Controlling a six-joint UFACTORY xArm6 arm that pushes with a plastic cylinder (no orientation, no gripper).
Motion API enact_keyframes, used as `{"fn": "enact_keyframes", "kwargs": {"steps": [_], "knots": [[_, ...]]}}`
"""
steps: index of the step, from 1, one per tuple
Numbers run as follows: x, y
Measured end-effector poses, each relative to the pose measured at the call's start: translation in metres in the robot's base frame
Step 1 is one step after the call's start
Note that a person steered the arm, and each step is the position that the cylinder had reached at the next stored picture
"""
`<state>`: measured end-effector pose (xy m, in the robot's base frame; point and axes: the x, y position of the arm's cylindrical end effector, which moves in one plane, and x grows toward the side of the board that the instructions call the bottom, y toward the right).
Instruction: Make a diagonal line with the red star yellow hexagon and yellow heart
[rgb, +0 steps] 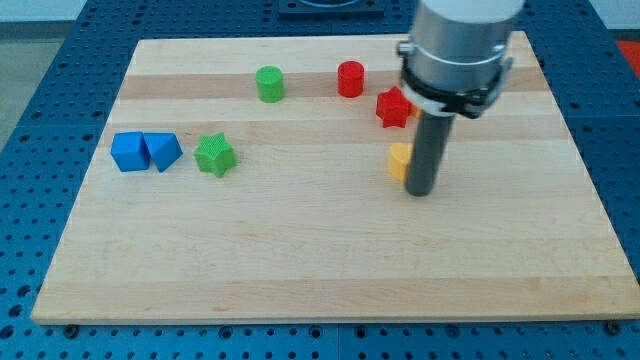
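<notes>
The red star (392, 107) lies on the wooden board (300, 260) right of centre near the view's top, just left of the arm's grey body. A yellow block (400, 160) lies below it; the rod covers its right side, so I cannot tell its shape. My tip (421, 191) rests on the board touching or almost touching the yellow block's right side, slightly lower in the view. I see part of another yellow-orange block just right of the red star; the arm hides the board behind it.
A red cylinder (350, 78) and a green cylinder (269, 83) stand near the view's top. A green star (214, 155), a blue triangle (163, 151) and a blue cube (127, 151) lie in a row at the left.
</notes>
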<state>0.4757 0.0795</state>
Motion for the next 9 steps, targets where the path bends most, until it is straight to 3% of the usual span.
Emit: {"fn": "enact_keyframes", "kwargs": {"steps": [2,4,6,8,9], "knots": [[-0.045,-0.034],[0.022,-0.020],[-0.026,0.036],[-0.072,0.003],[-0.074,-0.004]]}}
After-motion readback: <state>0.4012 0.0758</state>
